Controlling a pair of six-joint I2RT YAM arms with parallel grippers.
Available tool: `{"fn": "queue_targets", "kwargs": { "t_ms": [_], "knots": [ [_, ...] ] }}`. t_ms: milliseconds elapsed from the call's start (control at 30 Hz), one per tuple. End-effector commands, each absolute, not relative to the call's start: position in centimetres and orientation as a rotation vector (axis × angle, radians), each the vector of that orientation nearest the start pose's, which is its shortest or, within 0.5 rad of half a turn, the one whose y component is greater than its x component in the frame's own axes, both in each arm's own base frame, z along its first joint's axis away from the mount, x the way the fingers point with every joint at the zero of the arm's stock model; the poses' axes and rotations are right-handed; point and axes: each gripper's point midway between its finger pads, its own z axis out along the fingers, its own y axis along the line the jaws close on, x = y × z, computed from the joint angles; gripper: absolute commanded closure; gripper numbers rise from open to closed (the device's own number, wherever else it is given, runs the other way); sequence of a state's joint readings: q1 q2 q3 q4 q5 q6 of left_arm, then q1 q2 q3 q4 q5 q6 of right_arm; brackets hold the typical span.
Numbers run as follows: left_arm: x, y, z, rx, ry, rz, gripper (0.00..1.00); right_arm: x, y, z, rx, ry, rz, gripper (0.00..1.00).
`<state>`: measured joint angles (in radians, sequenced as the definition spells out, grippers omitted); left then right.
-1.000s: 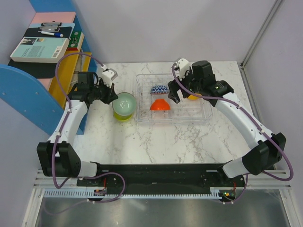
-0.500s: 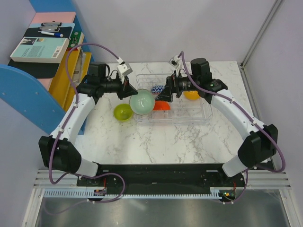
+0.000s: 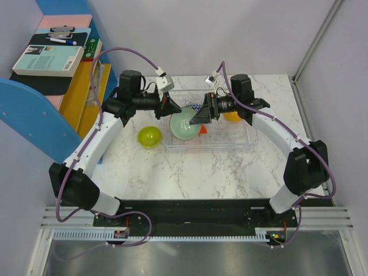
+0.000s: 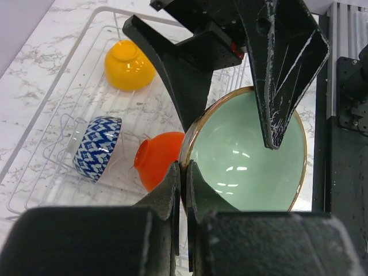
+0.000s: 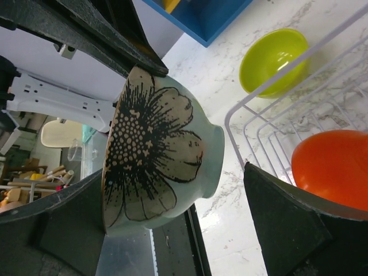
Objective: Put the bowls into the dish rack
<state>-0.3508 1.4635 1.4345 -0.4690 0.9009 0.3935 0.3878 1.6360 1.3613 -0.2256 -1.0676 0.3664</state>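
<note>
- Mint-green bowl [image 3: 184,126]: your left gripper [image 3: 174,108] is clamped on its rim, over the left end of the dish rack [image 3: 244,141].
- Your right gripper [image 3: 197,114] gapes wide astride that bowl, gripping nothing.

5 bowls [image 3: 149,136], 1 dish rack [image 3: 230,137], 2 arms [image 3: 92,144].

lone bowl [image 3: 149,136]: on table [image 3: 172,172], left of dish rack [image 3: 230,141] | held bowl [image 3: 185,125]: above rack's left end
</note>
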Motion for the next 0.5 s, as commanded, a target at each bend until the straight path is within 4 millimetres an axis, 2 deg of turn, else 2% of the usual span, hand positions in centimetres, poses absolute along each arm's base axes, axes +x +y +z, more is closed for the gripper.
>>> {"fn": "queue_targets", "kwargs": {
  "t_ms": [0,133,300,467],
  "knots": [
    [31.9,-26.9,34.3,1.228,1.410,-0.908,0.98,29.9,30.3,26.8,-0.789,1.945,1.683,0.03],
    [31.9,-27.1,34.2,1.233,1.410,-0.908,0.98,29.4,30.3,26.8,-0.801,1.941,1.727,0.02],
    [32.2,-27.1,34.2,1.232,1.412,-0.902,0.98,29.1,30.1,26.9,-0.816,1.932,1.751,0.07],
    [32.2,-27.2,33.9,1.231,1.420,-0.906,0.98,28.9,30.1,27.2,-0.811,1.921,1.781,0.21]
  ]
}}
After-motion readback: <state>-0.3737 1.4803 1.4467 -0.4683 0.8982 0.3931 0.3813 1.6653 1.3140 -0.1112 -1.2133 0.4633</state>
